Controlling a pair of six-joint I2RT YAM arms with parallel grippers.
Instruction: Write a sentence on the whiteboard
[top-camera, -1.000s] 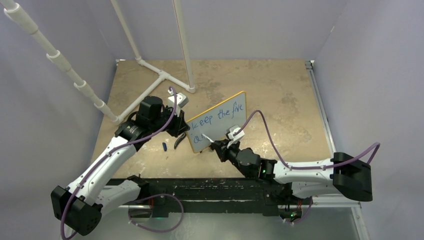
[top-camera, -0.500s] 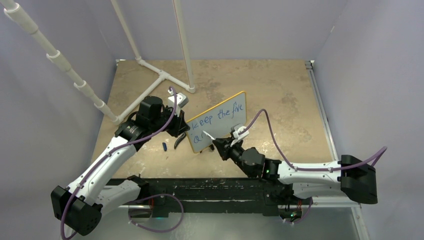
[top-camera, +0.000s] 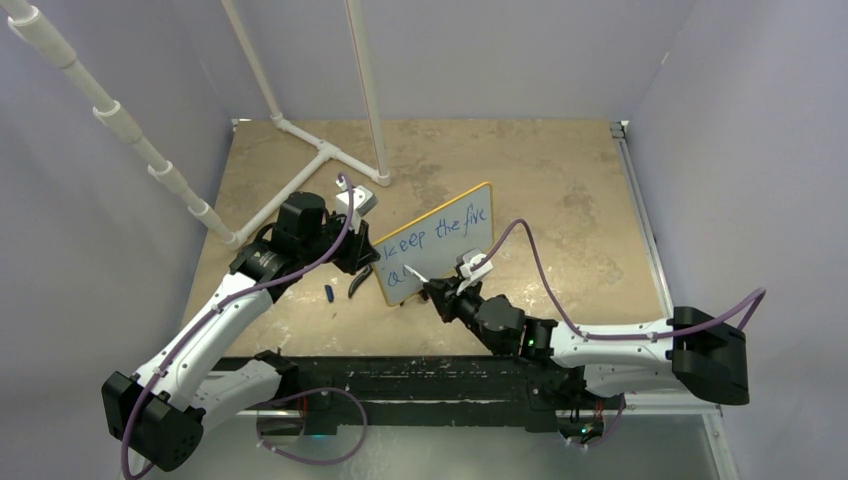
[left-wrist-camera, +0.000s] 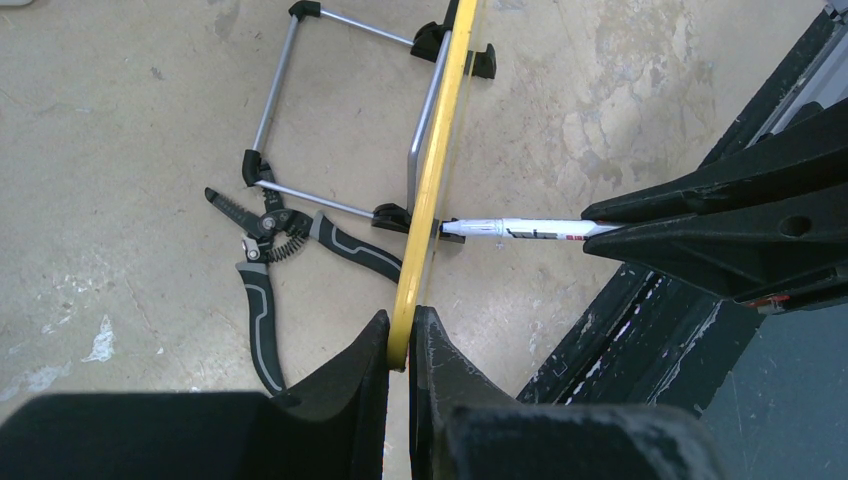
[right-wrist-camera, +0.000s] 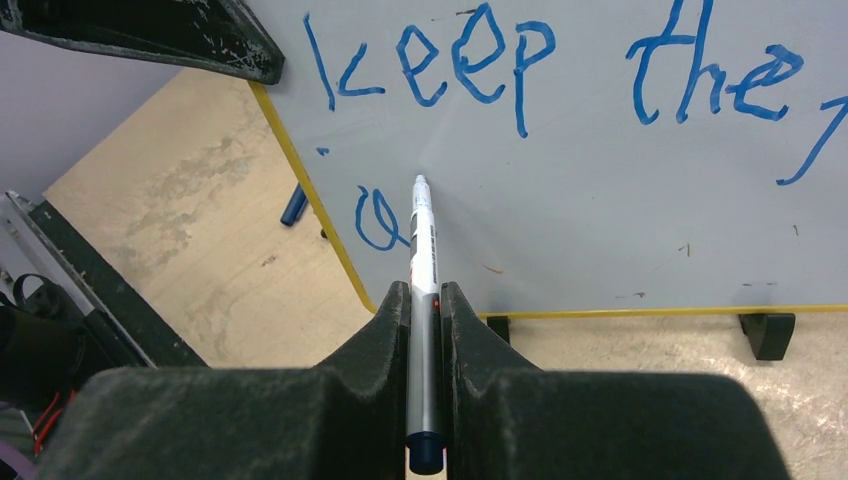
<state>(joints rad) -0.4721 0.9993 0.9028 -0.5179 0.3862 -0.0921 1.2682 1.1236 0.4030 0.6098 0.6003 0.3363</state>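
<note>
The whiteboard (top-camera: 440, 245) stands on the tan table (top-camera: 560, 200). The left gripper (left-wrist-camera: 400, 335) is closed on its left yellow edge. In front of it, the right gripper (right-wrist-camera: 425, 300) clamps a marker (right-wrist-camera: 422, 230), its tip meeting the board just right of the "a" under the sentence (right-wrist-camera: 440, 65) "keep the five". Pliers (left-wrist-camera: 262, 260) lie beside the board's left end, and a blue cap (top-camera: 329, 293) lies left of them.

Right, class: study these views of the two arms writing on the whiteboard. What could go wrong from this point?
1. The whiteboard stands on small feet, with the left gripper pinching only one edge; a hard push from the marker might tip or slide it.
2. The right gripper holds the marker by its rear half, so the long front could pivot and spoil the sentence.
3. Pliers lie behind the whiteboard; its stand may catch them.
</note>
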